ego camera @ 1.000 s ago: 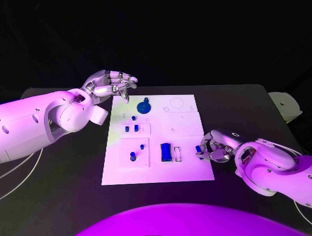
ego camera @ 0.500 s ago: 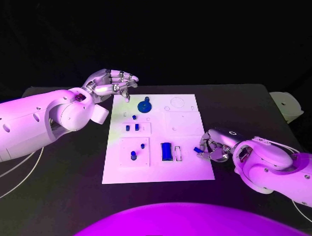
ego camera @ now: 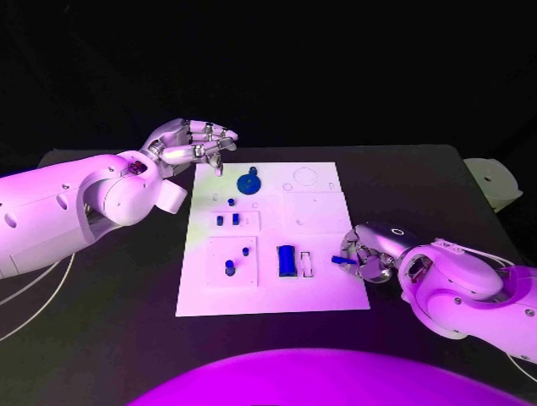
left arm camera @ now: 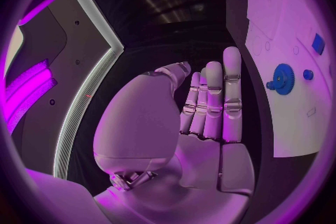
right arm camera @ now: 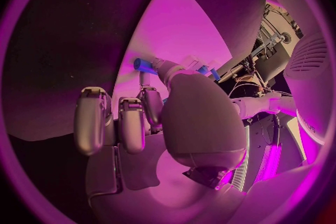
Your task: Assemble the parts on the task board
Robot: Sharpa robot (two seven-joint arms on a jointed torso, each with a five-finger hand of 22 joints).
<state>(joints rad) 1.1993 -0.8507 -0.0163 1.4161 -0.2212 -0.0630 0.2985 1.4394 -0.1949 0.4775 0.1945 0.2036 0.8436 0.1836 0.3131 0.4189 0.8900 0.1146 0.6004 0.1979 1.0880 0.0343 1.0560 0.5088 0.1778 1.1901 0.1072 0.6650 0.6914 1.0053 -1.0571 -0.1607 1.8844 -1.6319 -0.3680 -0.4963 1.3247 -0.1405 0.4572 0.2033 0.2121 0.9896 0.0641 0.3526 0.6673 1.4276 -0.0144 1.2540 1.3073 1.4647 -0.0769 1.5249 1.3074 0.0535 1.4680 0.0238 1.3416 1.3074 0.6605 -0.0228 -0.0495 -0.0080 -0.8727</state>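
Task board (ego camera: 317,292): white plate at the middle of the black table (ego camera: 427,182), long sides running from near edge to far edge. On it — a blue gear (ego camera: 249,182) close to the far edge, left of centre; a tiny blue part (ego camera: 231,202) just nearer than the gear; a pair of small blue pegs (ego camera: 226,221) in the panel below that; two further small blue parts (ego camera: 235,260) in the near-left panel; a blue rectangular block (ego camera: 285,260) standing in the near-centre slot. Right hand (ego camera: 368,254): at the board's right edge, beside the near-centre slot, fingers curled, pinching a small blue peg (ego camera: 339,260) at their tips, the peg just over the board's right margin. Left hand (ego camera: 193,145): raised off the board's far-left corner, holding nothing — fingers straight and side by side in the left wrist view, apart from the gear.
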